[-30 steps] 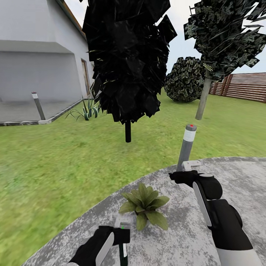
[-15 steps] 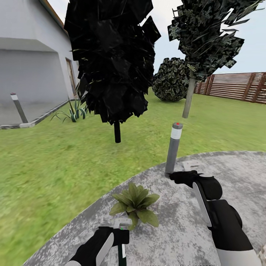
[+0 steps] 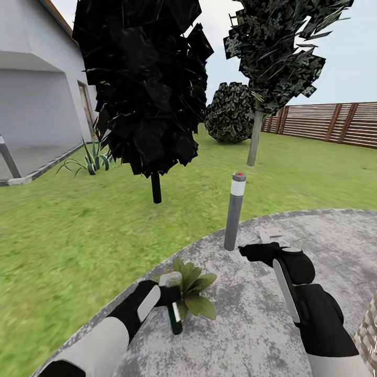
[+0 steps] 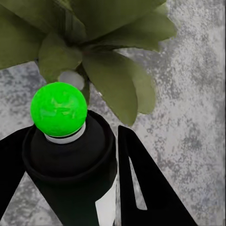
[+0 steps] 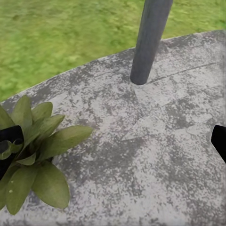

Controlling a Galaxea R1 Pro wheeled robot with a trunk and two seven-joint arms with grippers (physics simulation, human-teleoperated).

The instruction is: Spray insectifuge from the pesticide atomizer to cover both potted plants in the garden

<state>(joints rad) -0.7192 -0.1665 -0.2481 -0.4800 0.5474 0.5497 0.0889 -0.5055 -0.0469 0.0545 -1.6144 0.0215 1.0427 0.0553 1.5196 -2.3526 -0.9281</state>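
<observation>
Left wrist view: claw [image 4: 70, 188] grips atomizer [image 4: 70, 155] (green-lit tip) over potted plant [image 4: 113, 80].

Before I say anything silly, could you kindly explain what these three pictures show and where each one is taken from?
This is a simulated two-armed wheeled robot in a garden. The large picture comes from its head camera, looking down over both arms. The other two come from cameras near each hand. Its left hand grips the pesticide atomizer, a slim dark-green bottle, right beside a potted plant on the round stone patio. The left wrist picture looks past the bottle's top onto the leaves. The right hand hovers near a grey post; I cannot tell whether it is open.
</observation>
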